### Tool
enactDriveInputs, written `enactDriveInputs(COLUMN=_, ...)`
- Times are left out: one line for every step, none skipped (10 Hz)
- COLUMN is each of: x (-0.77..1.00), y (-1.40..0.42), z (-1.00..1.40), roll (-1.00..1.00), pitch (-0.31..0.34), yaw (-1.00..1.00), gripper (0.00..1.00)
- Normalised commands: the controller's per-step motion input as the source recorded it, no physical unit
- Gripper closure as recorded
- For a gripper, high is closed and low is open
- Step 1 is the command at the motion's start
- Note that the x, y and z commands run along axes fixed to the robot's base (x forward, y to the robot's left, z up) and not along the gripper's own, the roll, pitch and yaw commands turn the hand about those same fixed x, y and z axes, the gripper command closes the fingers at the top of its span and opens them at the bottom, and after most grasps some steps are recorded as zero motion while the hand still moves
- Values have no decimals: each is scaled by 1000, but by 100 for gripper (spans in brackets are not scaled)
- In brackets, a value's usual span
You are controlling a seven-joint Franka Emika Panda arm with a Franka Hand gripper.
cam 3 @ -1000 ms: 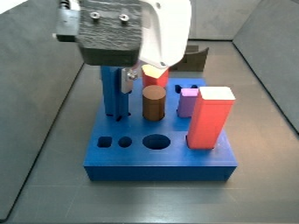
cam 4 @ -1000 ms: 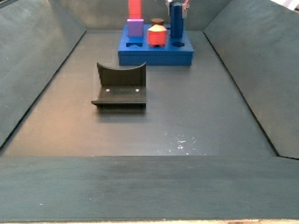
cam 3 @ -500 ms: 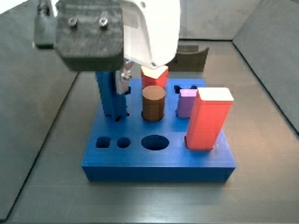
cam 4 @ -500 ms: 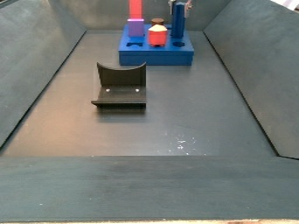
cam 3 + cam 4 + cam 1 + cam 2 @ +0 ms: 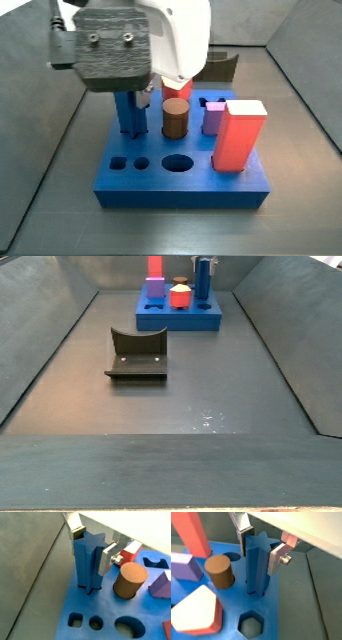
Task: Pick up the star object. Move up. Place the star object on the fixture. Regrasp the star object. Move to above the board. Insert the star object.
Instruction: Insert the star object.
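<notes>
The star object (image 5: 87,562) is a tall blue star-shaped prism. It stands upright with its foot in a hole near the blue board's (image 5: 107,609) edge, seen in both wrist views (image 5: 254,569) and in a side view (image 5: 131,118). My gripper (image 5: 90,554) is over the board with its silver fingers on either side of the star's upper part (image 5: 259,559). The jaws are clamped on the star. In a side view the gripper body (image 5: 114,55) hides the star's top.
On the board stand a brown cylinder (image 5: 129,579), a purple block (image 5: 214,115), a tall red block (image 5: 241,135) and a red-and-white hexagonal piece (image 5: 198,609). Several open holes lie along the board's front. The dark fixture (image 5: 136,354) sits on the floor apart from the board.
The gripper body has shifted only slightly in the side view, without rising. The star stays standing in the board.
</notes>
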Motion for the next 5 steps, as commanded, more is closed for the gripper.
enactDriveInputs(x=0, y=49, z=-77, roll=-21, pitch=0, yaw=143, gripper=100)
enactDriveInputs(x=0, y=0, z=-129, roll=-10, pitch=0, yaw=6, gripper=100)
enactDriveInputs(x=0, y=0, z=-351, roll=-9, pitch=-29, yaw=0, gripper=100)
enactDriveInputs(x=-89, y=0, z=-346, roll=0, pitch=-63, yaw=77, gripper=100)
enactDriveInputs(x=-40, y=0, z=-254, roll=0, pitch=-50, yaw=134, gripper=100)
